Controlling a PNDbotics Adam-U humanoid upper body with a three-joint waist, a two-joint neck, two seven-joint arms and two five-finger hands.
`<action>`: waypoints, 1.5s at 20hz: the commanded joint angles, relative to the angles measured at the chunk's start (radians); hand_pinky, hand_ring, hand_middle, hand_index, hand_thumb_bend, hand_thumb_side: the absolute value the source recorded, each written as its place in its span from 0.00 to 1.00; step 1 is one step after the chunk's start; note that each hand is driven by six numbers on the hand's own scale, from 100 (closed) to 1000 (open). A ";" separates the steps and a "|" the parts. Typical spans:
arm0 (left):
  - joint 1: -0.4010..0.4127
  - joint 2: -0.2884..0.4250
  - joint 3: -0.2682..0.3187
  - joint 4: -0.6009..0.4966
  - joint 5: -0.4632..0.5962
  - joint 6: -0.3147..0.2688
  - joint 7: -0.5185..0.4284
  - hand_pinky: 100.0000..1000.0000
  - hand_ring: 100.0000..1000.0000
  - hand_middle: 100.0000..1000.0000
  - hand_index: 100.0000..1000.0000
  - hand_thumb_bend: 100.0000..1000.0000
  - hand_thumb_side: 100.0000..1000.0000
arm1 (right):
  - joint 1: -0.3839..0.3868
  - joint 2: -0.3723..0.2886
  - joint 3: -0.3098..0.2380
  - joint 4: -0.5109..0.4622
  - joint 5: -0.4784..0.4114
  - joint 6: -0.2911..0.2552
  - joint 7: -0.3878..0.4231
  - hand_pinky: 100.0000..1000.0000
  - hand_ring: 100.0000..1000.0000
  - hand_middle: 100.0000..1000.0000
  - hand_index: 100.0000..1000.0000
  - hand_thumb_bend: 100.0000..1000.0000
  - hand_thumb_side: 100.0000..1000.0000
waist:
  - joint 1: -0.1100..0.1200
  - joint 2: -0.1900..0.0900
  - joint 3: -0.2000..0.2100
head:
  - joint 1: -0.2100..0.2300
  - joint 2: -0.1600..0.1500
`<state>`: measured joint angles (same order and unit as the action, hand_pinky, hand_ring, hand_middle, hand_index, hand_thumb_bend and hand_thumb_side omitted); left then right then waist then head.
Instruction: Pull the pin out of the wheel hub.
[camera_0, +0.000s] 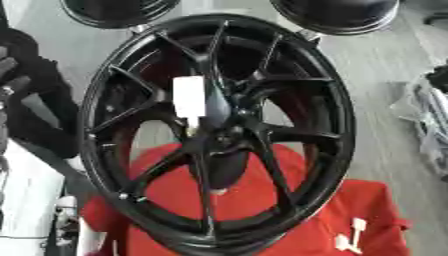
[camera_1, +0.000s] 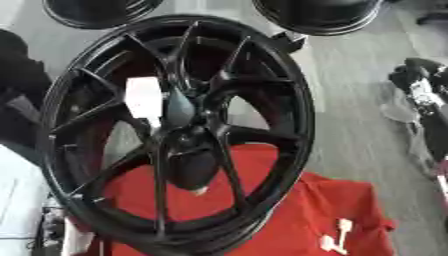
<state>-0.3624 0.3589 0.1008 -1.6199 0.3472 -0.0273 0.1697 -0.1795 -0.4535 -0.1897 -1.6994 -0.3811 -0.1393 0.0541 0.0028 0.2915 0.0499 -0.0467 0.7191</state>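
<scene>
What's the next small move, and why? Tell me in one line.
Probably bring a hand up to the white pin and curl the fingers round it. It is still seated at the hub of the black wheel, and nothing is holding it yet, so a grasp has to come before any pull.

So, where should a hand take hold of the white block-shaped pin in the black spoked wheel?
Grip the white block-shaped pin on its wide upper body, from the front, pinching its two side edges. It stands out from the black spoked wheel hub towards the camera, with open gaps beside it.
</scene>
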 joint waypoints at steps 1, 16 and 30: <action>-0.011 0.013 0.001 -0.012 0.003 -0.001 -0.002 0.70 0.85 0.76 0.80 0.04 0.79 | -0.006 -0.030 -0.005 -0.018 -0.002 0.001 -0.002 0.88 0.72 0.62 0.71 0.00 0.32 | 0.001 -0.021 -0.001 | -0.007 -0.006; -0.051 0.079 -0.024 -0.077 0.041 0.023 -0.019 0.71 0.87 0.78 0.81 0.01 0.77 | -0.012 -0.030 -0.015 -0.027 -0.012 -0.005 -0.019 0.88 0.73 0.63 0.71 0.00 0.34 | 0.006 -0.008 -0.015 | -0.018 -0.003; -0.239 0.542 -0.179 -0.301 0.036 0.221 -0.151 0.73 0.88 0.79 0.81 0.00 0.71 | 0.018 -0.050 -0.021 -0.045 0.010 -0.018 -0.048 0.88 0.73 0.63 0.71 0.00 0.32 | 0.035 -0.013 -0.004 | -0.040 0.020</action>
<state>-0.5846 0.8201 -0.0700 -1.8919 0.3865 0.1716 0.0415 -0.1568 -0.4704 -0.1992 -1.7184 -0.3773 -0.1549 0.0049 0.0400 0.2975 0.0445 -0.0810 0.7372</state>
